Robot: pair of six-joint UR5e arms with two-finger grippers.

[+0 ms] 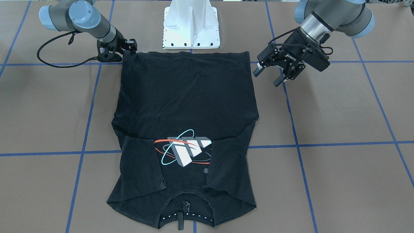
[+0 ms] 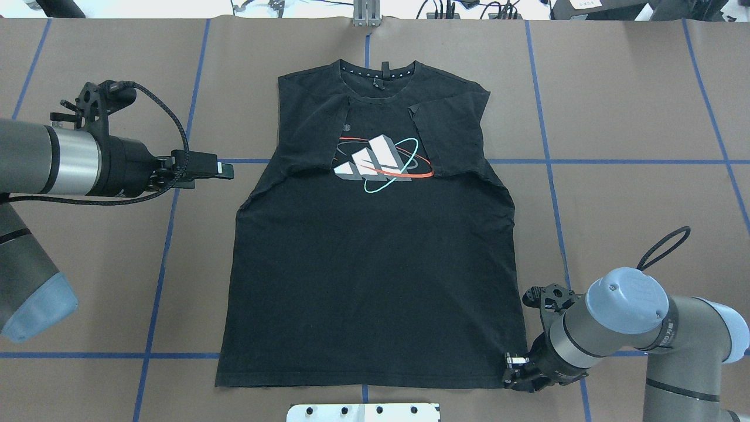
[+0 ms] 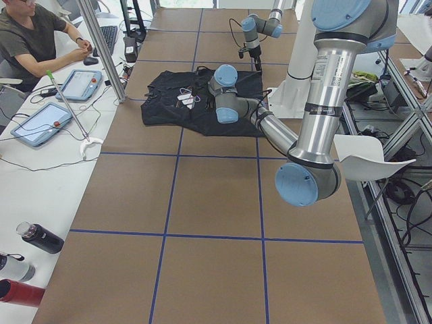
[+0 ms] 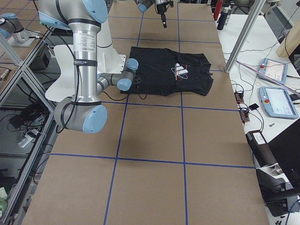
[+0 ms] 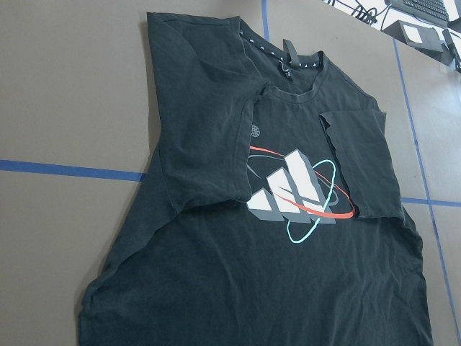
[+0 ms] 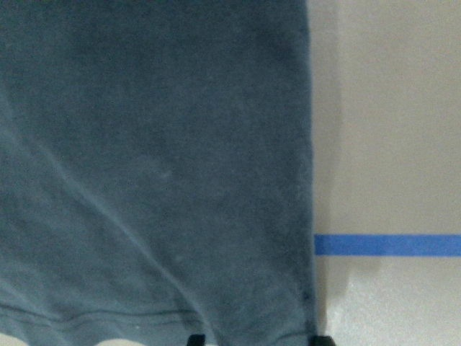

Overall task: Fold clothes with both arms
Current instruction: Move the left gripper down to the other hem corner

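Observation:
The black T-shirt (image 2: 375, 264) lies flat on the brown table, logo (image 2: 381, 161) up. Both sleeves are folded inward over the chest, and the collar (image 2: 378, 73) points away from the robot. My right gripper (image 2: 514, 368) sits low at the hem's right corner. In the right wrist view its fingertips (image 6: 194, 339) stand apart on either side of that hem corner (image 6: 288, 317), so it is open. My left gripper (image 1: 267, 76) hovers open and empty above the table, just off the shirt's left edge. The left wrist view shows the shirt (image 5: 252, 274) from the side.
The white pedestal base (image 1: 190, 29) stands just behind the hem. Blue tape lines (image 2: 615, 161) cross the table. Beside the table's far edge is a bench with a seated person (image 3: 40, 40), teach pendants (image 3: 40, 121), a metal post (image 3: 101, 47) and bottles (image 3: 37, 236).

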